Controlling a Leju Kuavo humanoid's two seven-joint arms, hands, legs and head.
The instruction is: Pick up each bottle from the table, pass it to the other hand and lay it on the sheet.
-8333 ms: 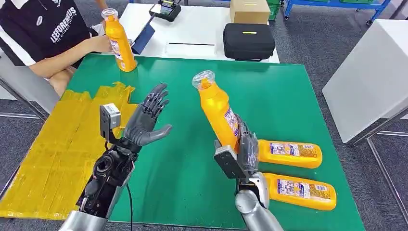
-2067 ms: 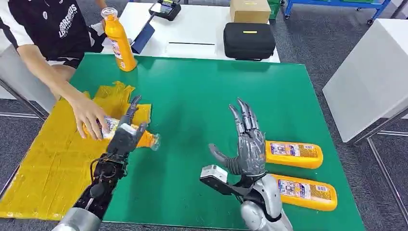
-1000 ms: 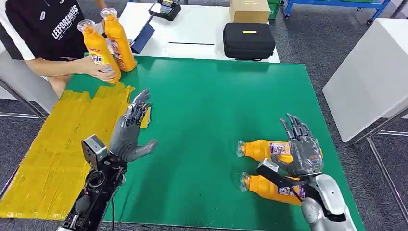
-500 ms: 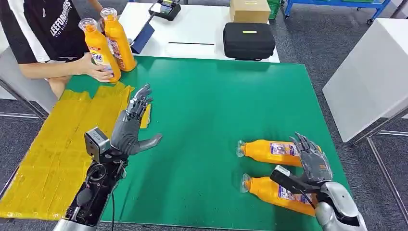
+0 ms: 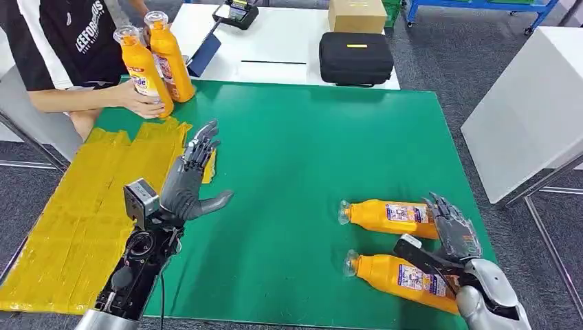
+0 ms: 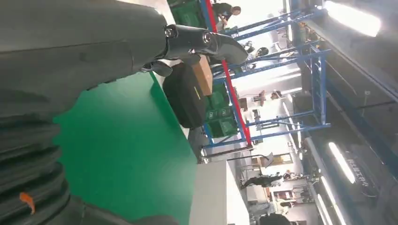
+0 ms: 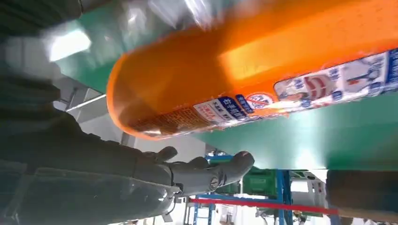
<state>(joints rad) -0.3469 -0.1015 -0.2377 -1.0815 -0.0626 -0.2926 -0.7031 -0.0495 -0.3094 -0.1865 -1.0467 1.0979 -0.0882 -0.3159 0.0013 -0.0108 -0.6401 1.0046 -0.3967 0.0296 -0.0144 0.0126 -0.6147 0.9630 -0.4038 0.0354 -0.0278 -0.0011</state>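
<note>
Head view: the left hand (image 5: 187, 184) hovered spread and empty beside the yellow sheet (image 5: 75, 213); the right hand (image 5: 455, 234), fingers apart, was low beside two lying orange bottles (image 5: 388, 216). A person's (image 5: 62, 41) shirt read "LEEFOROBOTS"-like lettering. Right wrist view: an orange bottle (image 7: 244, 70) with an unreadable label.

bottles: 4 total | 2 lying near the counter's right front corner (image 5: 390, 214) (image 5: 402, 275) | 2 upright at the counter's far left corner (image 5: 141, 71) (image 5: 168, 56) | yellow sheet (image 5: 75, 220): 1 | black case (image 5: 355, 59): 1 | cardboard box (image 5: 356, 15): 1 | robot hands: 2 (image 5: 189, 180) (image 5: 455, 230)
</note>
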